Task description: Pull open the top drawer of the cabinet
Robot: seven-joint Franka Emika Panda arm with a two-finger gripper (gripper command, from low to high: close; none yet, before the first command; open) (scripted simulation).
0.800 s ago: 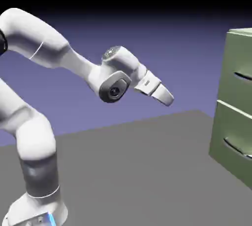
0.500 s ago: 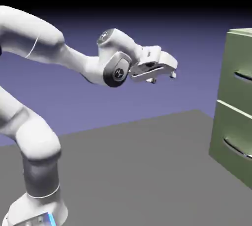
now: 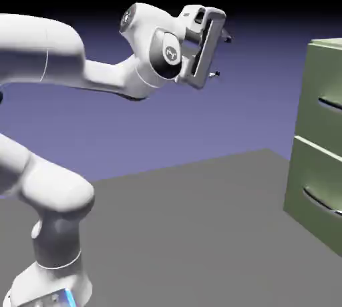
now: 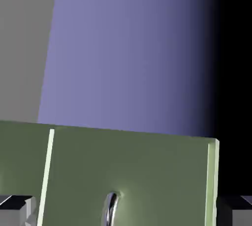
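Probably we face a stiff, smooth-running top drawer [image 3: 319,115]; our fingers [image 4: 18,210] stand apart, the slick curved handle [image 4: 111,209] between and ahead of them, best gripped mid-bow.

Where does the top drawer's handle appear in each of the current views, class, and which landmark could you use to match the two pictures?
Exterior view: the handle is at the right edge, a little above mid-height, cut off by the frame.
Hand view: the handle is at the bottom edge, slightly left of the middle, also cut off.
Shared landmark: the pale seam between the top drawer and the drawer below.
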